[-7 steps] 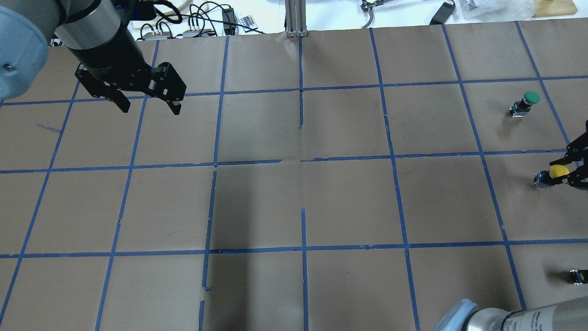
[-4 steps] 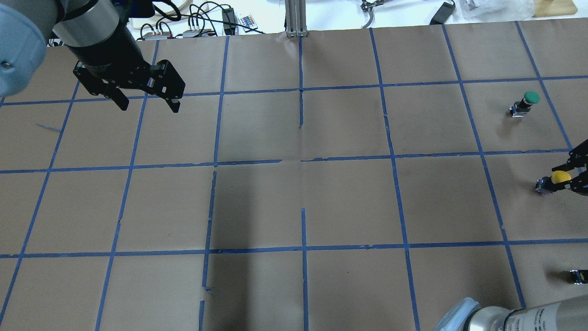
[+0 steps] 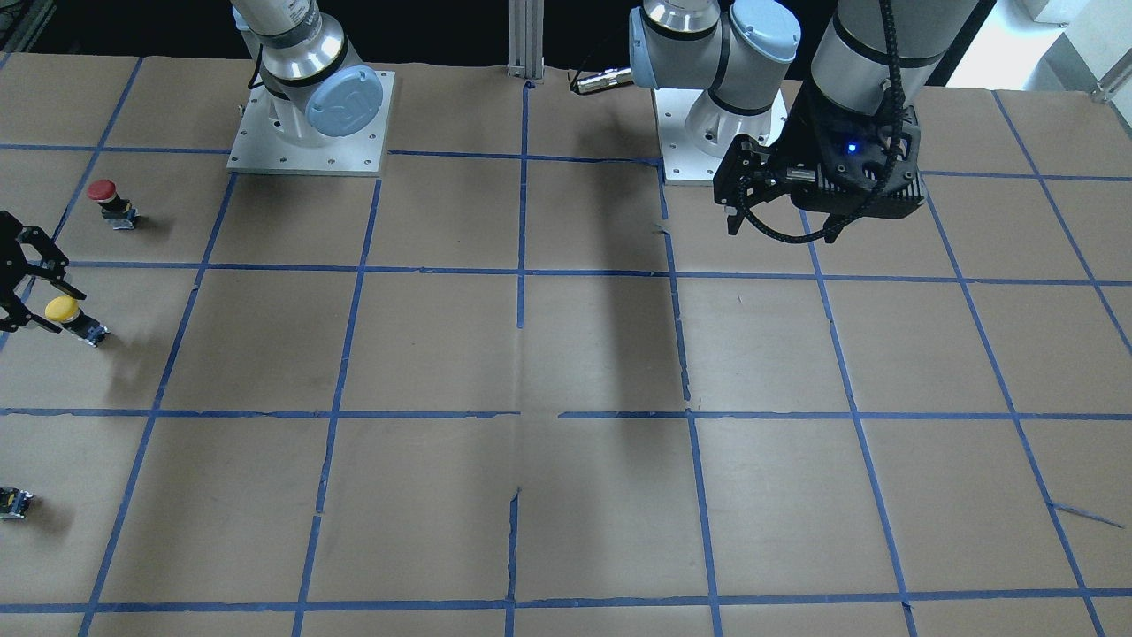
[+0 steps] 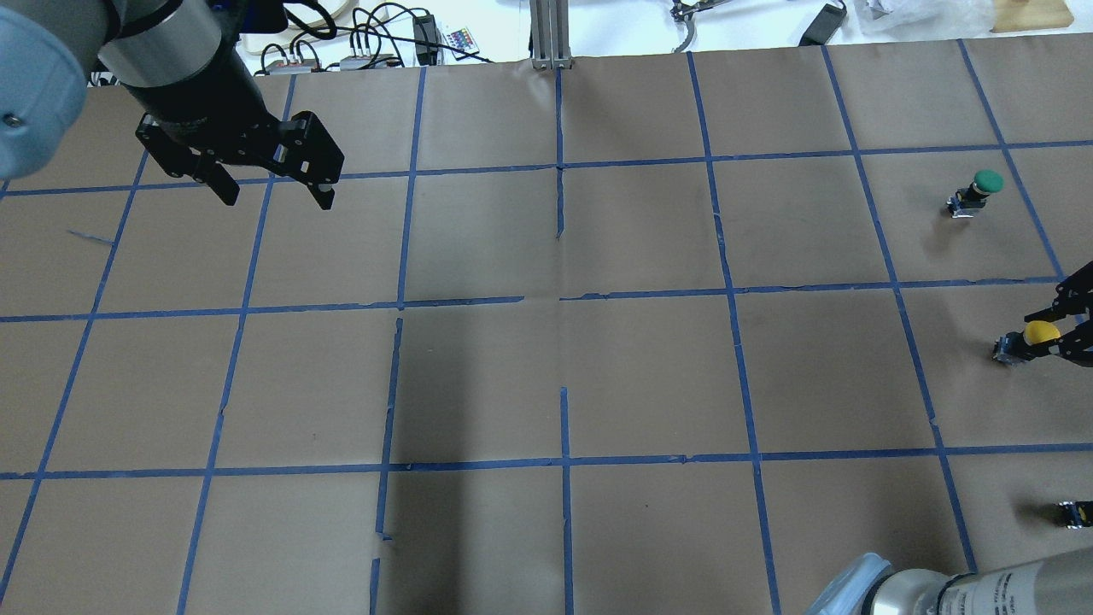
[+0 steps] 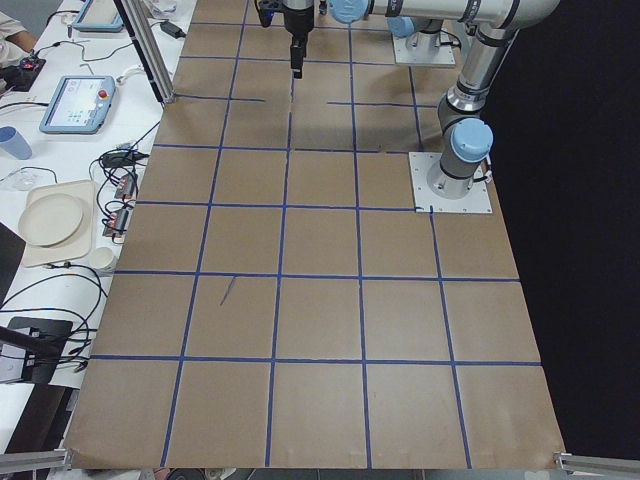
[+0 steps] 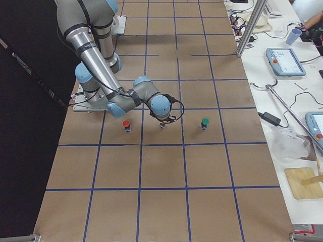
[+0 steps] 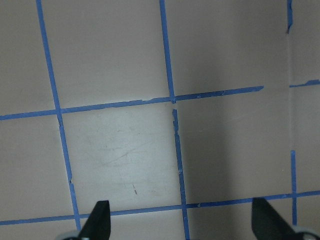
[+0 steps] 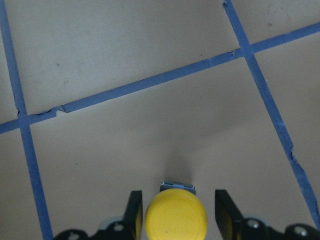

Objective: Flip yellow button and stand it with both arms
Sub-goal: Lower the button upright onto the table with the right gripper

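Note:
The yellow button (image 4: 1040,331) is at the table's right edge, tilted, with its cap toward my right gripper and its base on the paper. It also shows in the front view (image 3: 62,310) and the right wrist view (image 8: 176,217). My right gripper (image 4: 1047,333) is half open around the cap, one finger on each side (image 8: 178,222). In the right side view (image 6: 163,121) the gripper hides the button. My left gripper (image 4: 277,202) is open and empty, high over the far left of the table, and shows in the front view (image 3: 783,232) and its wrist view (image 7: 182,222).
A green-capped button (image 4: 982,188) stands beyond the yellow one, and a red-capped button (image 3: 104,196) stands nearer the robot; both show in the right side view. Brown paper with a blue tape grid (image 4: 564,299) covers the table. Cables and devices (image 4: 367,43) lie past its far edge.
My right gripper and the yellow button have shifted together a little toward the robot. My left gripper has barely moved.

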Available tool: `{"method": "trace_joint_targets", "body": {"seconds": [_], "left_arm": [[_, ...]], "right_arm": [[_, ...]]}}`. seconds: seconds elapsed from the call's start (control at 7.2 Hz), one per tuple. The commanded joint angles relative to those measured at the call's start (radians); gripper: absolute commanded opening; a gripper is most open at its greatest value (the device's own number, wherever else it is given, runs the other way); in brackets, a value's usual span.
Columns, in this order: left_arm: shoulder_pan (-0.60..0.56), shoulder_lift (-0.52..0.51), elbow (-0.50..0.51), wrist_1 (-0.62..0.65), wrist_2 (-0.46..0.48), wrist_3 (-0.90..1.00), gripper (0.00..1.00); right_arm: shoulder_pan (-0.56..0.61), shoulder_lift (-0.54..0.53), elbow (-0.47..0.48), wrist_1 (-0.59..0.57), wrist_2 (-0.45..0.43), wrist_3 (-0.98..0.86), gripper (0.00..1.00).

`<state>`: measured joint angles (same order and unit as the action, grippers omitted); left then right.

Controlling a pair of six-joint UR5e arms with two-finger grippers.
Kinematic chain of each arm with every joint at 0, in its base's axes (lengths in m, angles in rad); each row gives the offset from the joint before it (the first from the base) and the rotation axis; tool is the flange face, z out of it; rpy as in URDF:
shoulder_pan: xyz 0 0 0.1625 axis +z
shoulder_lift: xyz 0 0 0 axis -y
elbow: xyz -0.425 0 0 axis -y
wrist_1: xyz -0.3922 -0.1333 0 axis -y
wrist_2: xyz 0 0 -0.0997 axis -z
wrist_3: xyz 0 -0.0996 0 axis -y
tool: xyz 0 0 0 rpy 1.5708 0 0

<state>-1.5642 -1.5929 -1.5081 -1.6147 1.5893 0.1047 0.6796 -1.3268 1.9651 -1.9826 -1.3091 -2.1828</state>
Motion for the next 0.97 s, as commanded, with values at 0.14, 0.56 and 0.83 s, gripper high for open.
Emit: {"method": "trace_joint_targets", "body": {"seconds": [0.14,0.56,0.83], "left_arm": [[0.0,0.007,0.005,-0.024,-0.006,0.019,0.99],[-0.011,0.004,0.012,-0.025,-0.002,0.018,0.99],[-0.011,0.002,0.012,-0.024,-0.003,0.018,0.99]], "right_arm": [[0.0,0.002,-0.002,0.005,-0.004,0.017,0.83],[0.001,-0.031,-0.049,0.011,0.004,0.07,0.96],[0.014,-0.099,-0.064,0.069,-0.007,0.249,0.99]]}}
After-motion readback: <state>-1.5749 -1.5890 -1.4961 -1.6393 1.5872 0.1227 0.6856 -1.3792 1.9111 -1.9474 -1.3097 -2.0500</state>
